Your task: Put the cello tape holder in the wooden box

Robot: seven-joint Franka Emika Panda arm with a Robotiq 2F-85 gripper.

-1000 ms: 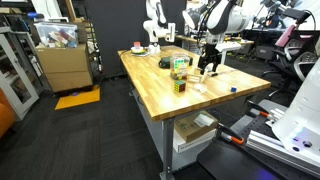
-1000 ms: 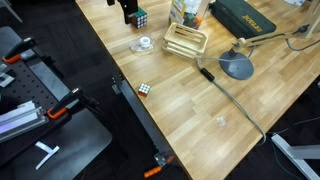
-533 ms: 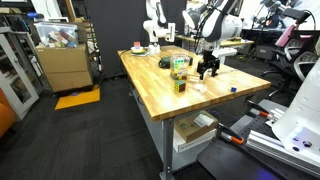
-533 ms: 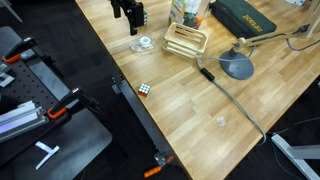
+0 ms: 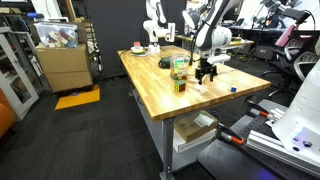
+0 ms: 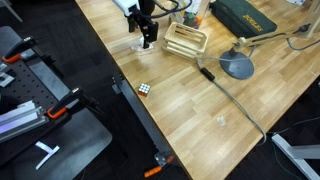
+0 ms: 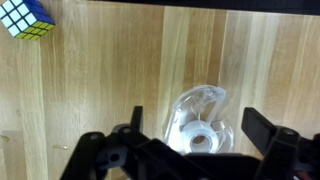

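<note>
The cello tape holder is clear plastic with a roll of tape in it and lies on the wooden tabletop. In the wrist view my gripper is open and right above it, with one black finger on each side and not touching it. In an exterior view the gripper hangs low over the holder, just beside the slatted wooden box. The gripper also shows in an exterior view near the table's middle.
A Rubik's cube lies close behind the holder. A second small cube sits near the table edge. A grey desk lamp base and a dark green case lie beyond the box. A cube stands further along the table.
The gripper has moved from beside the Rubik's cube to over the tape holder and has come down closer to the table. The holder has not moved.
</note>
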